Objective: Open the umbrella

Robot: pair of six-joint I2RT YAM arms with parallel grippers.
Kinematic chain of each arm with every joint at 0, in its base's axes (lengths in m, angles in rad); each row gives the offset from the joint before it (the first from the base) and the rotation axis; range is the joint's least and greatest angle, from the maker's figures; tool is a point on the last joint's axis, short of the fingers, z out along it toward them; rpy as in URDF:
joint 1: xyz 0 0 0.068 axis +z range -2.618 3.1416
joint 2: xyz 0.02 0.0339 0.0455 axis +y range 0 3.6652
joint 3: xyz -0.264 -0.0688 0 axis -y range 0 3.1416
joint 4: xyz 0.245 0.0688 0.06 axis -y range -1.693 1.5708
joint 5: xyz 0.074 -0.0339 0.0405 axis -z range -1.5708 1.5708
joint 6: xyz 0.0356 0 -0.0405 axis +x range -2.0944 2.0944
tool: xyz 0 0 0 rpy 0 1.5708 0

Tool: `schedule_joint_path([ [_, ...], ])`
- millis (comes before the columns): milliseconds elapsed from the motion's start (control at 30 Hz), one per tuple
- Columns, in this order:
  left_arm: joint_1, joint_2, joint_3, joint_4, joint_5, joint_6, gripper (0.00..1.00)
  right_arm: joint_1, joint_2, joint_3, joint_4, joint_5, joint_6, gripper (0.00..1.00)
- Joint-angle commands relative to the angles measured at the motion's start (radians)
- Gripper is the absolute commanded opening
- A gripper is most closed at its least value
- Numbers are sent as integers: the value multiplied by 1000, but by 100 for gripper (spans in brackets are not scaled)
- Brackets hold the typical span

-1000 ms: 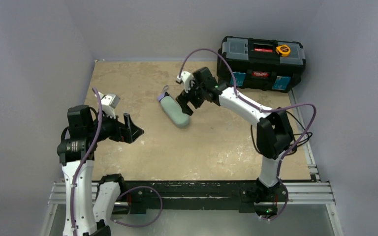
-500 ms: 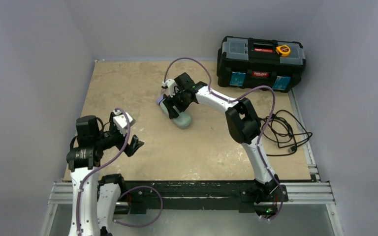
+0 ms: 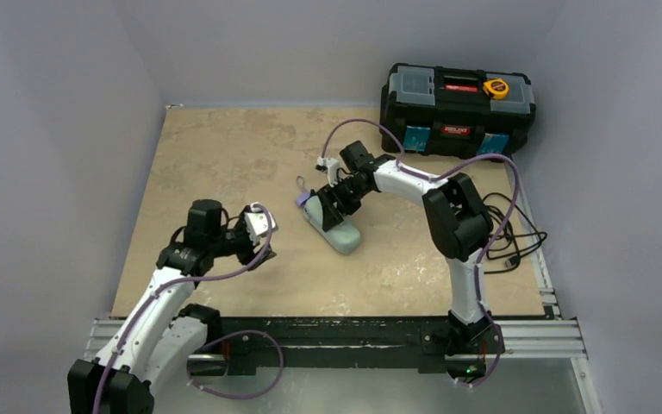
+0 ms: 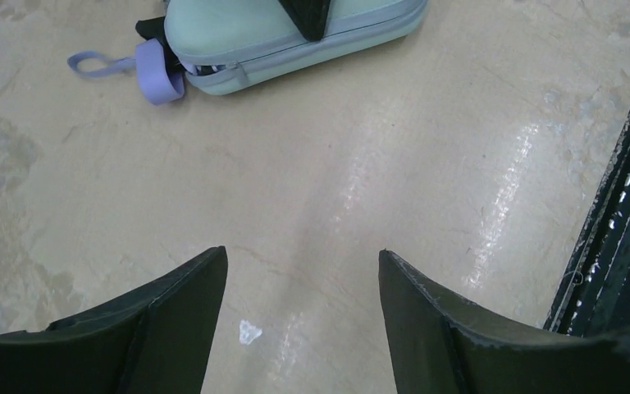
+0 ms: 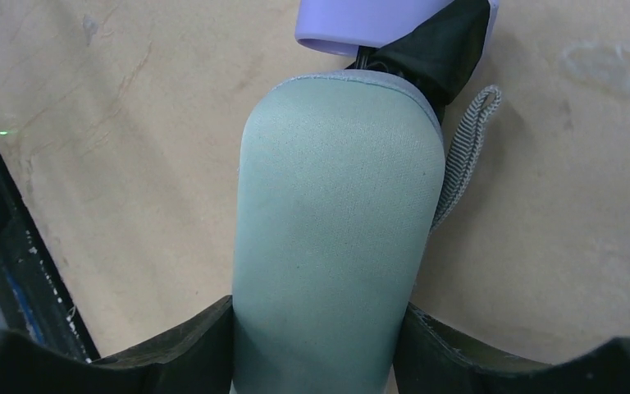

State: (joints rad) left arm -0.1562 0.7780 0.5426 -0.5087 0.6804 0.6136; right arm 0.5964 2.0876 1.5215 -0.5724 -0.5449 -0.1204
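The umbrella lies in its mint-green sleeve [image 3: 334, 228] on the table's middle; the sleeve also shows in the right wrist view [image 5: 336, 238] and the left wrist view [image 4: 287, 33]. Its lavender handle [image 5: 369, 20] and strap [image 4: 98, 61] stick out of the sleeve's open end. My right gripper [image 3: 336, 203] is shut on the sleeve, one finger on each side [image 5: 189, 336]. My left gripper [image 3: 259, 246] is open and empty, low over the table, a short way left of the sleeve. The canopy is mostly hidden inside the sleeve.
A black toolbox [image 3: 457, 108] with a yellow tape measure [image 3: 496, 87] on its lid stands at the back right. A black cable [image 3: 508, 228] lies coiled at the right edge. The black rail [image 4: 623, 213] runs along the table's near edge.
My right gripper has dragged the sleeved umbrella to the right and nearer. My left arm has reached down and right, toward the sleeve.
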Motion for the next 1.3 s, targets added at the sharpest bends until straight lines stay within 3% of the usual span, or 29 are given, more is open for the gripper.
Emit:
schedule_joint_path([
  [0, -188, 60, -18, 222, -182, -138, 65, -43, -41, -124, -15, 20, 71, 49],
  [133, -330, 164, -13, 340, -312, -232, 59, -75, -77, -215, 6, 0, 105, 48],
  [233, -413, 249, 42, 352, -437, -255, 50, -101, -93, -277, 27, -25, 113, 47],
  [400, -441, 396, 219, 294, -341, -425, 47, -133, -86, -305, 27, -68, 101, 46],
  [600, -530, 506, 185, 471, -349, -504, 49, -188, -88, -319, -2, -62, 60, 44],
  [833, -537, 608, 148, 705, -427, -469, 45, -199, -128, -354, -14, -35, 4, 44],
  [1067, -540, 749, 216, 769, -376, -470, 43, -203, -137, -357, -30, -25, -29, 43],
  [1267, -539, 820, 243, 827, -430, -475, 40, -208, -144, -365, -50, -33, -66, 40],
])
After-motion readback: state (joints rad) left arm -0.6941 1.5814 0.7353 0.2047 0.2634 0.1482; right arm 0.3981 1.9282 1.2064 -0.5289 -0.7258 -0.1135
